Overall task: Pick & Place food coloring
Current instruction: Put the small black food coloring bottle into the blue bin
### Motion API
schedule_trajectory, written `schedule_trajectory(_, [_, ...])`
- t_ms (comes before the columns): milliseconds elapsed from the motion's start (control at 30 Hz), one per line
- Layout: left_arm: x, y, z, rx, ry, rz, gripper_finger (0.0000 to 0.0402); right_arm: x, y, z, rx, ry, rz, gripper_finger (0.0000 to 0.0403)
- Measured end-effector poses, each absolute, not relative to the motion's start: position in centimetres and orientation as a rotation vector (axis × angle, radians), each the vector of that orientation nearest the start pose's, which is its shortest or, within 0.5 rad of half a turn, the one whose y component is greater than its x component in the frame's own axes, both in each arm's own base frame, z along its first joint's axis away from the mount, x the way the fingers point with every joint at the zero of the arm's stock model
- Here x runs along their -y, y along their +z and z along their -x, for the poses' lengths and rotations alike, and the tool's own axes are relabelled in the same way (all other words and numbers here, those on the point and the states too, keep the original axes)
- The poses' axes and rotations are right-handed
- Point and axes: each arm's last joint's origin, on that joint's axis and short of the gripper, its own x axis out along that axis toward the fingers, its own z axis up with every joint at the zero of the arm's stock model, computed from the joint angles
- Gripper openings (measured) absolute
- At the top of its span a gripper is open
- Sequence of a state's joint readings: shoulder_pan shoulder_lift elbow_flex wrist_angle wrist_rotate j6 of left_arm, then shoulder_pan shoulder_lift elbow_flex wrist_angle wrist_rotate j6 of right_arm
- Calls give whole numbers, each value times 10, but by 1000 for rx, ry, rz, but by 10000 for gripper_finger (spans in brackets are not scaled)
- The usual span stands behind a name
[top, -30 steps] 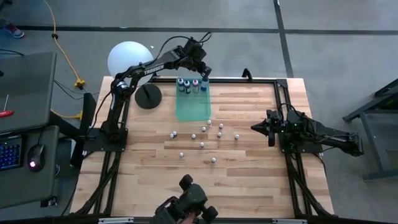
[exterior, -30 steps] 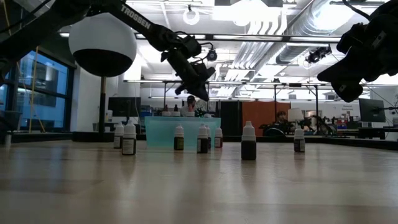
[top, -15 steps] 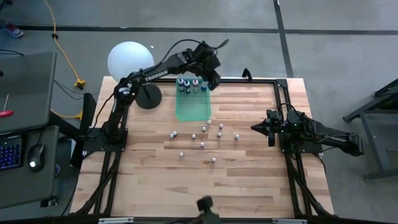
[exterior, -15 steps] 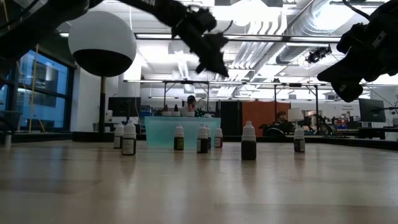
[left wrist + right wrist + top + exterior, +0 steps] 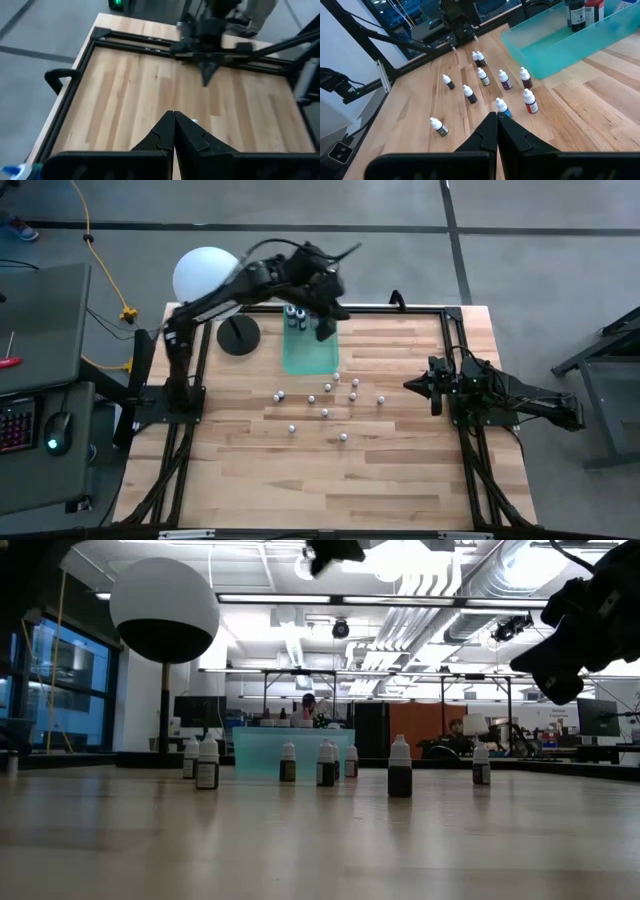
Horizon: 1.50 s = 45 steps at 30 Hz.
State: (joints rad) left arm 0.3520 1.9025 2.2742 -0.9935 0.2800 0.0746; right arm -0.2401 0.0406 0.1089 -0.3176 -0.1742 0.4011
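Bottles (image 5: 325,397) are left loose beside the tray (image 5: 308,352), both grippers are shut on nothing, so the left gripper (image 5: 326,330) must be opened and lowered.

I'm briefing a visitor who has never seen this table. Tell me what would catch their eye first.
First, the scatter of tiny white-capped bottles standing loose in the middle of the wooden table. Next, the translucent green tray toward the far edge, with a few larger bottles at its far end and the left gripper raised over it, shut. A big white ball lamp sits at the far left corner.
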Motion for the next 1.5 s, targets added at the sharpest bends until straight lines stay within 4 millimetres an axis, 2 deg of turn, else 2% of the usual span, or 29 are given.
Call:
schedule_trajectory(167, [-103, 479, -316, -595, 56, 89, 0, 16, 167, -88, -227, -114, -450, 0])
schedule_trajectory(300, [-80, 494, -276, -662, 79, 76, 0, 16, 167, -88, -227, -113, -450, 0])
schedule_trajectory(400, [-55, 501, -251, -712, 93, 76, 0, 16, 167, -88, -227, -113, -451, 0])
schedule_trajectory(633, [2, 509, -214, -767, 171, 53, 0, 16, 167, -88, -227, -114, -450, 0])
schedule_trajectory(767, [25, 503, -202, -792, 259, 30, 0, 16, 167, -88, -227, -114, -450, 0])
schedule_trajectory(867, [36, 486, -198, -820, 283, 22, 0, 16, 167, -88, -227, -113, -450, 0])
schedule_trajectory(967, [40, 459, -194, -861, 305, 51, 0, 16, 167, -88, -227, -113, -450, 0])
schedule_trajectory(1067, [42, 422, -192, -836, 279, 121, 0, 16, 167, -88, -227, -113, -450, 0])
schedule_trajectory(1233, [42, 362, -176, -729, 103, 250, 0, 16, 167, -88, -227, -113, -450, 0])
schedule_trajectory(1367, [40, 311, -161, -816, 92, 310, 0, 16, 167, -88, -227, -113, -450, 0])
schedule_trajectory(1500, [40, 262, -158, -917, 82, 295, 0, 16, 167, -88, -227, -114, -450, 0])
